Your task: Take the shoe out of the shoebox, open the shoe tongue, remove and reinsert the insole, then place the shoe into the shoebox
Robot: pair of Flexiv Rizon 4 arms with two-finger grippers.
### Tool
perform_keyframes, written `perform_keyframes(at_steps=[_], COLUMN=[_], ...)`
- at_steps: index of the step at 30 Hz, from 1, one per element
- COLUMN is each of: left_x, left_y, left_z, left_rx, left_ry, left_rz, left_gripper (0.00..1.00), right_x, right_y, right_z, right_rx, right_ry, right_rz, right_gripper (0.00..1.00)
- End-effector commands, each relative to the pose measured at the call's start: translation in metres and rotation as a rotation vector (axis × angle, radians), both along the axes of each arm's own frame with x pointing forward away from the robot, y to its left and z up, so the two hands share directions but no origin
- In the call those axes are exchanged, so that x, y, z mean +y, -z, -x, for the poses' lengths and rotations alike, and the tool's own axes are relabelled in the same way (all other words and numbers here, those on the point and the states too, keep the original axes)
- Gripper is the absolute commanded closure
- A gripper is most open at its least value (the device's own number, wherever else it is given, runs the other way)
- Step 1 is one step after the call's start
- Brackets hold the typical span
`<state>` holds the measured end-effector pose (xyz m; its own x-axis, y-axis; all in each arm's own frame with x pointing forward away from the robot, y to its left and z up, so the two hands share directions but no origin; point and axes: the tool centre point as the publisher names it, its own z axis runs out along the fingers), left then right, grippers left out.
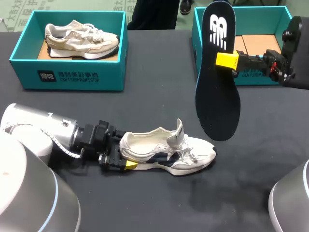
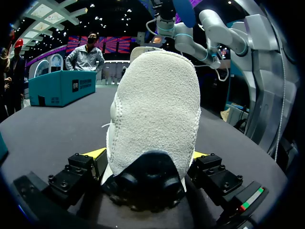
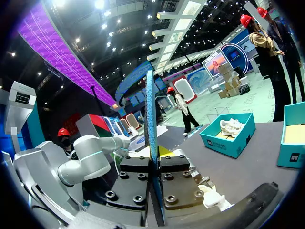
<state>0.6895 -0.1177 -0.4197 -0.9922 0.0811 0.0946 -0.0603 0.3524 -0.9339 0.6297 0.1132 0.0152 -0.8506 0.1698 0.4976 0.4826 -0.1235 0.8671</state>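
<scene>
A white shoe (image 1: 166, 153) lies on its sole in the middle of the black table, toe to the right and tongue pulled up. My left gripper (image 1: 121, 158) is at its heel. In the left wrist view the heel (image 2: 155, 109) fills the gap between the spread yellow fingertips (image 2: 95, 153), and the gripper (image 2: 147, 155) is open. My right gripper (image 1: 226, 60) is shut on the dark insole (image 1: 217, 82), holding it on end above the table to the right of the shoe. In the right wrist view the insole (image 3: 150, 119) stands edge-on between the fingers of my right gripper (image 3: 153, 164).
A teal shoebox (image 1: 72, 77) at the back left holds a second pale shoe (image 1: 79, 38). Another teal shoebox (image 1: 256, 17) stands at the back right, behind the insole and right arm. Bare black table lies in front of the shoe.
</scene>
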Motion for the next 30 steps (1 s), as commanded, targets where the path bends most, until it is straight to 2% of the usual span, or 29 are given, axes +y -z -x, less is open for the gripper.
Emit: perform_keyframes(at_steps=[1,9,13,16,30], left_x=[0.009,0.024,0.033,0.04,0.038], left_y=[-0.008,-0.019,-0.026,-0.031,-0.031], left_z=[0.005,0.008,0.008,0.005,0.007], left_rx=[-0.001,-0.008,-0.025,-0.069,-0.065], left_ry=[-0.01,0.0,-0.026,-0.031,-0.006], left_rz=[-0.037,-0.165,-0.308,-0.482,-0.49], left_gripper=[0.0,0.0,0.0,0.0,0.0], right_x=[0.0,0.0,0.0,0.0,0.0], right_y=[0.001,0.001,0.001,0.001,0.001], right_z=[0.011,0.011,0.011,0.011,0.011], right_rx=[0.008,0.008,0.008,0.008,0.008], right_ry=[0.069,0.069,0.069,0.069,0.069], right_rz=[0.026,0.026,0.026,0.026,0.026], right_gripper=[1.0,1.0,1.0,1.0,1.0])
